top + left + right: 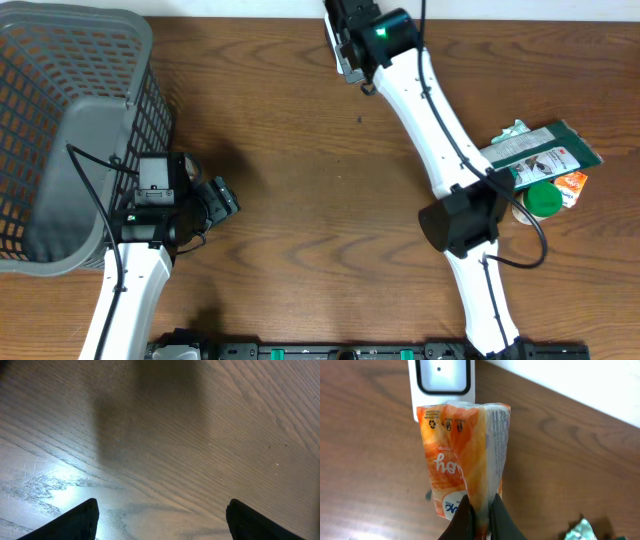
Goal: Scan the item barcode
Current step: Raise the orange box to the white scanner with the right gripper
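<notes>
Right wrist view is showing the orange packet [465, 455] being pinched at its lower end by the right tool [480, 505], whose jaws are clamping tight on it. The packet's top is sitting just in front of the white scanner [442, 380], overlapping its lower edge, above the wooden worktop [365, 460]. Overhead, that arm is lying stretched toward the far edge, right beside a green pouch [540, 148] and green lid [543, 200] at the right. The left tool [160, 520] is hanging wide open, gripping nothing, near the grey basket [60, 130].
</notes>
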`<state>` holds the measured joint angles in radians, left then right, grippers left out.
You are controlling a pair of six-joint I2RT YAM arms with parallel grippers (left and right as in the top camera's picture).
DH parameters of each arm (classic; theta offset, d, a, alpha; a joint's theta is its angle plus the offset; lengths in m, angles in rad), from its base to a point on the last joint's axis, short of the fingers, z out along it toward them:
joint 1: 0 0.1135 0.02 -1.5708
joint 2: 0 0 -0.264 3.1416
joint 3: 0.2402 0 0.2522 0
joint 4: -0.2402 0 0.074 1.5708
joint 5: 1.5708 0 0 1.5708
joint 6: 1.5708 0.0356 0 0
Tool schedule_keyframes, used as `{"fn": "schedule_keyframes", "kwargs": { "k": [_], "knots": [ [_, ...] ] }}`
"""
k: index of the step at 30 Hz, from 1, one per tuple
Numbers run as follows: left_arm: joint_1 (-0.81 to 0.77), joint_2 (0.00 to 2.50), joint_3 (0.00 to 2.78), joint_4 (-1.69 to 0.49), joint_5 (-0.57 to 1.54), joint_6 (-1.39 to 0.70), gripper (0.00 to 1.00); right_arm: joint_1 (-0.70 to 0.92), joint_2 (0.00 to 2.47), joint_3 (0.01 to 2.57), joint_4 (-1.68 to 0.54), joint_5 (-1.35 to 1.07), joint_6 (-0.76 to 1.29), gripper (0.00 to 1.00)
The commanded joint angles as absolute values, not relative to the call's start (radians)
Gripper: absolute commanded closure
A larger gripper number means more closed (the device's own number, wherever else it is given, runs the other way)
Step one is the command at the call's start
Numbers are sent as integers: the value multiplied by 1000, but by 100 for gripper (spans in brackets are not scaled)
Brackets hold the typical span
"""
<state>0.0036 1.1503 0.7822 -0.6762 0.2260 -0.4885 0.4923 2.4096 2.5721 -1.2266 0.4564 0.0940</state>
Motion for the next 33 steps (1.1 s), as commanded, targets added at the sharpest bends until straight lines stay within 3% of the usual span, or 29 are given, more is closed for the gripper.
{"fn": "schedule_keyframes", "kwargs": {
  "k": [1, 13, 21, 33],
  "knots": [
    [10, 1155, 799, -677, 216, -475, 18, 492, 2458, 2588, -1180, 527, 40, 99],
    [10, 1155, 799, -677, 216, -475, 18, 490, 2554, 2588, -1061, 560, -44, 99],
    [10, 1155, 799, -677, 216, -475, 18, 490, 2555, 2588, -1064, 560, -65, 96],
    [10, 1156, 799, -677, 216, -475, 18, 480, 2555, 2582, -1081, 560, -65, 99]
  ]
}}
